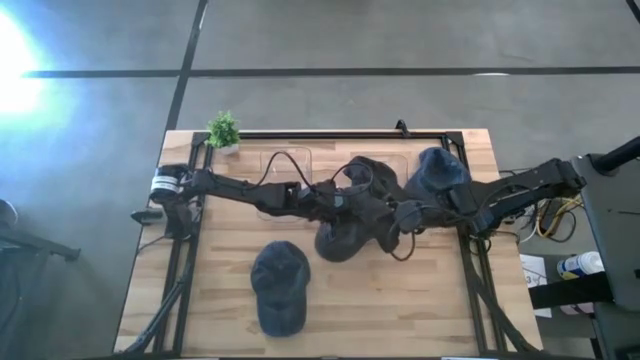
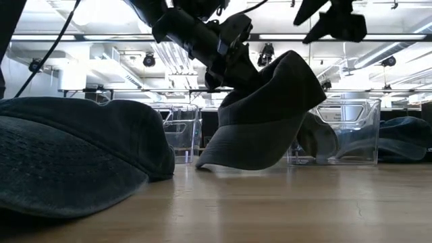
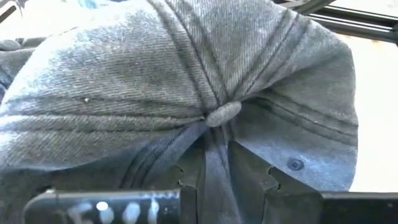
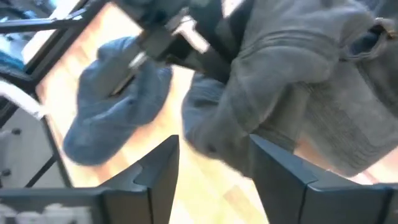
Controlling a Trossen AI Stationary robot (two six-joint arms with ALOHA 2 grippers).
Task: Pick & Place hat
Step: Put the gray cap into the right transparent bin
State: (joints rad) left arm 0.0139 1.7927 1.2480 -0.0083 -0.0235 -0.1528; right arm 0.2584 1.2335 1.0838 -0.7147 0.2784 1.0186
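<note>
Presumably soft, light, floppy: dark denim cap (image 1: 350, 225) near table (image 1: 430, 310) centre, hanging tilted in low view, brim edge touching wood. Crown fabric bunches under pinch; stiffer brim or top seam judged better hold. Left gripper (image 1: 352, 200) clamped on cap crown beside top button (image 3: 222, 114), arm stretched across from left edge. Right gripper (image 1: 400, 215) fingers apart, empty, just beside cap, arm reaching in from right. Second cap (image 1: 278, 285) flat at front; third cap (image 1: 440, 168) at back right.

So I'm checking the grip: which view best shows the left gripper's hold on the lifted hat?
The left wrist view: the left gripper pinches the lifted hat near its crown button. The low view shows it hanging tilted, the high view mostly hides it, and the right wrist view is blurred.
</note>
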